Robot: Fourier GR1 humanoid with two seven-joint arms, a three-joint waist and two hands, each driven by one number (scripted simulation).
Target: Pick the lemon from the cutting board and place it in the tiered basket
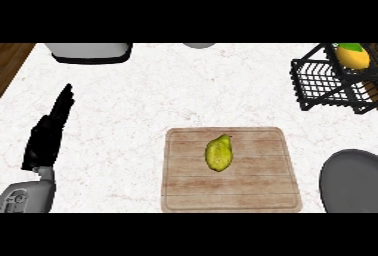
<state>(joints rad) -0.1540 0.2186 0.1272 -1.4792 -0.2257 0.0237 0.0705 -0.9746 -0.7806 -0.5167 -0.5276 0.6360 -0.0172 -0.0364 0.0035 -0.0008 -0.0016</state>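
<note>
The lemon [218, 153] is seen on the cutting board [232, 200], ungrasped; the left robot hand [49, 135] is kept open, so the lemon must be reached.

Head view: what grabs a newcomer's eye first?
The yellow-green lemon lying near the middle of the square wooden cutting board, low and centre on the white marble counter. Next, the black wire tiered basket at the upper right, already holding a yellow and green fruit. The black left hand rests open at the left edge, fingers up.
</note>
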